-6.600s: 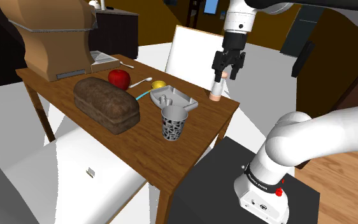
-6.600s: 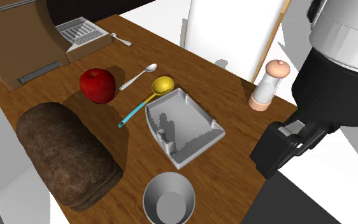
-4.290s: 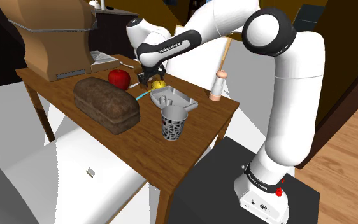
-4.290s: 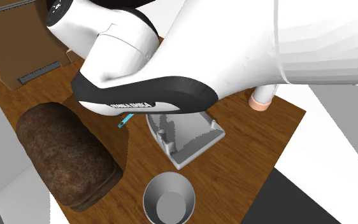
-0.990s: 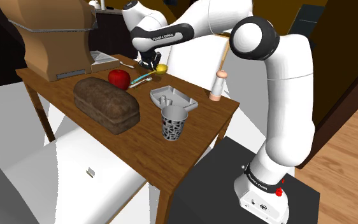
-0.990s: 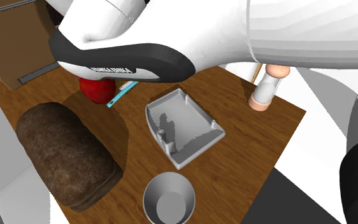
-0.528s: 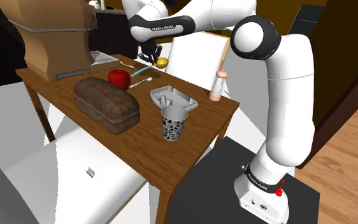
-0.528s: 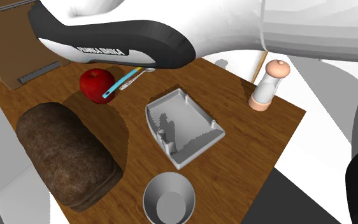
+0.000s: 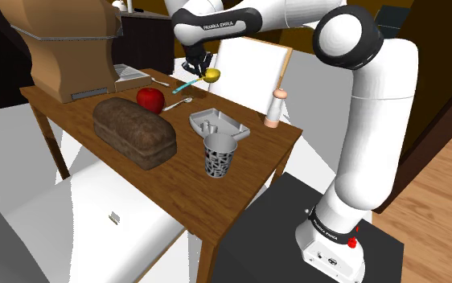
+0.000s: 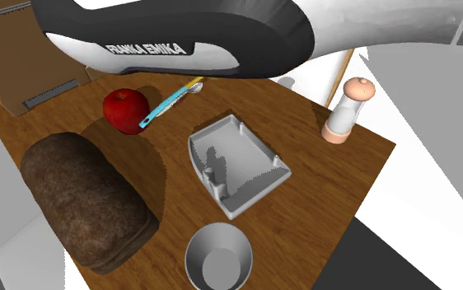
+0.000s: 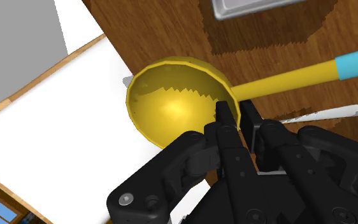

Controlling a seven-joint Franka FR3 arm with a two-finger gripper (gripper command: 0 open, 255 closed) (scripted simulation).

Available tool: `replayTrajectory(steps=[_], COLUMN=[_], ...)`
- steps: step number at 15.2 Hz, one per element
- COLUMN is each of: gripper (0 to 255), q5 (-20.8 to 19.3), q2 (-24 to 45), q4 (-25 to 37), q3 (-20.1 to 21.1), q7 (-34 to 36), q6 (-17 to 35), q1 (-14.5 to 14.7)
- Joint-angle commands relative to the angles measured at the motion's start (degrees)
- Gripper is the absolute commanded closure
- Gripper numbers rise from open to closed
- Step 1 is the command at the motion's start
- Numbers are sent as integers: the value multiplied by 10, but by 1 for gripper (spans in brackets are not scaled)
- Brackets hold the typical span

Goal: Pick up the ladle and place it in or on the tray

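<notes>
OK, shoulder view, nearest first. A patterned cup (image 9: 219, 155) stands at 6 o'clock of the grey tray (image 9: 231, 120), just beside it. The loaf (image 9: 134, 133) lies at 9 o'clock of the tray. The pepper mill (image 9: 275, 107) is at 2 o'clock, by the table (image 9: 240, 181) edge. The tray is empty, with raised walls and small posts at one end.

Further back, the apple (image 9: 150, 99) and a spoon (image 9: 178, 103) sit on the wood at 10–11 o'clock of the tray. Above them the ladle (image 9: 199, 79) is airborne, clear of the table, with a yellow bowl and a blue-tipped handle. The gripper (image 9: 194, 66) is clenched on it. In the wrist view the fingers (image 11: 223, 121) pinch the bowl's rim right beside the handle. The handle end tilts down toward 8 o'clock. A wooden bread box (image 9: 63, 48) is at the far end.

Risks, my read:
- The pinch is on the bowl's rim with the long handle as a lever, so the ladle can swivel in the grip during the swing.
- The wrist view has the bowl over a white surface past the table edge, so a slip now means it drops off the table.
- The tray lies toward 5 o'clock. The trailing handle could clip the apple, and overshooting toward 6 o'clock hits the cup.
- The ladle looks about as long as the tray. Landing on a post or wall could rock it out on release.
</notes>
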Motion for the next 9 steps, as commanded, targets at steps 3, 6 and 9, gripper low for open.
replayTrajectory(steps=[3, 6, 9], gripper=[255, 255, 255], q5=[14, 26, 33], q2=[-105, -178, -227], q4=[-129, -212, -270], q3=[3, 2, -1], q7=[5, 2, 1], q6=[27, 41, 53], q1=[-14, -21, -23])
